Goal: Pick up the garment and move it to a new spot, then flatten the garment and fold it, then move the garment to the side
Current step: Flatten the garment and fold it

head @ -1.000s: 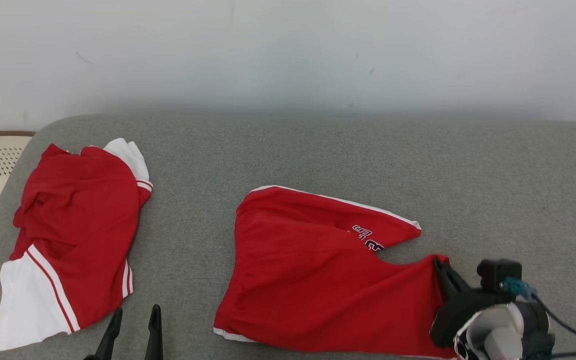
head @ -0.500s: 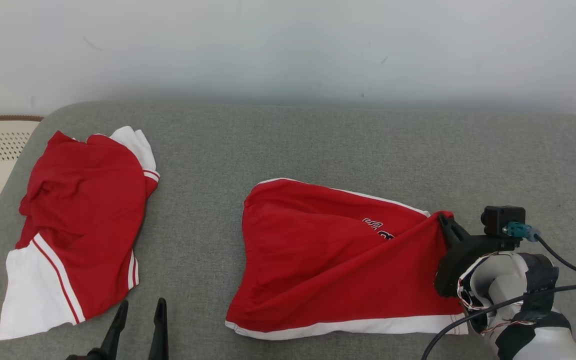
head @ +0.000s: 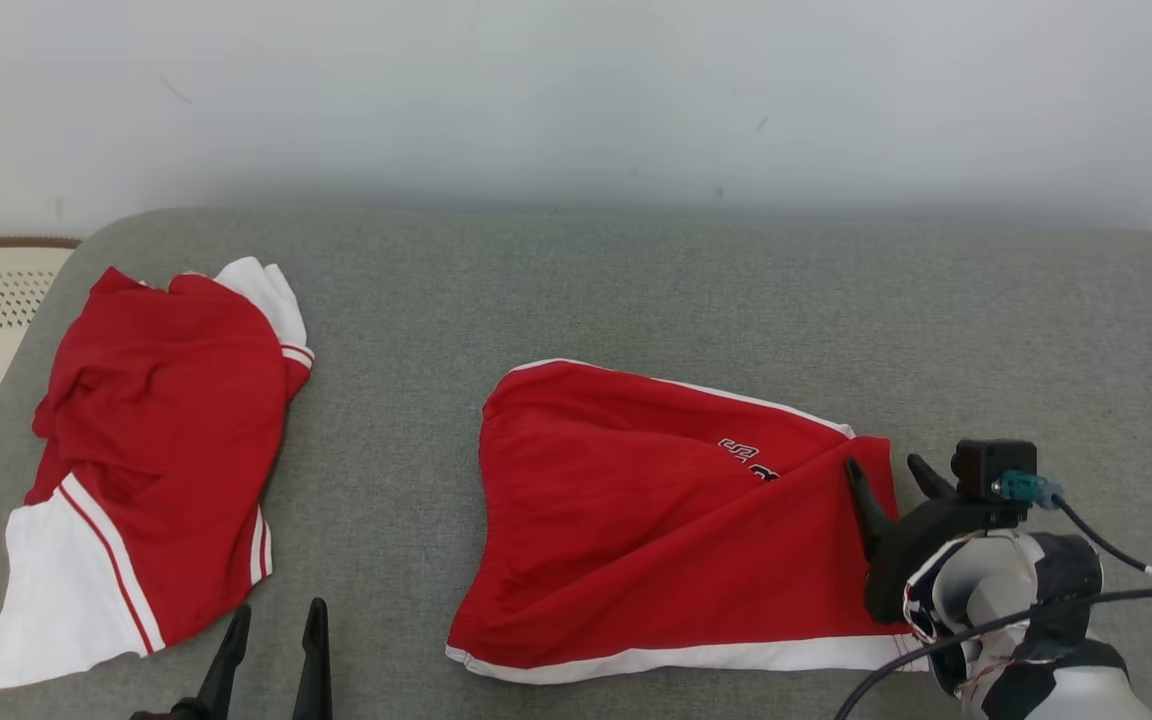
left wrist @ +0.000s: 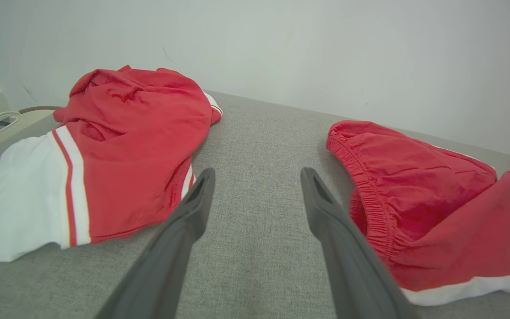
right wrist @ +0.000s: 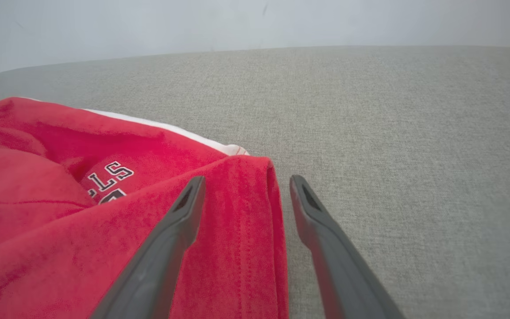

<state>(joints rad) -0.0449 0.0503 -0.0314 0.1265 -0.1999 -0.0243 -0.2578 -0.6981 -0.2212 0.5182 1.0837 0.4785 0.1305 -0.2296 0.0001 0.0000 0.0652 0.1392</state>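
Head view, one shirt (head: pixel 156 440), one shorts (head: pixel 636 540), left gripper (head: pixel 277 608), right gripper (head: pixel 884 463)

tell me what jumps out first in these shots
Red shorts with lettering lie mid-right on the grey cushion, the right gripper open over their right edge. A crumpled red-and-white garment lies apart at the far left, near the open left gripper.

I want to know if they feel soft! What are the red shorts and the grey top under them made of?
The red shorts look like soft, matte knit cloth, maybe cotton: they crease, and the waistband is gathered like elastic. The grey surface looks like coarse woven fabric, matte and speckled, perhaps over padding.
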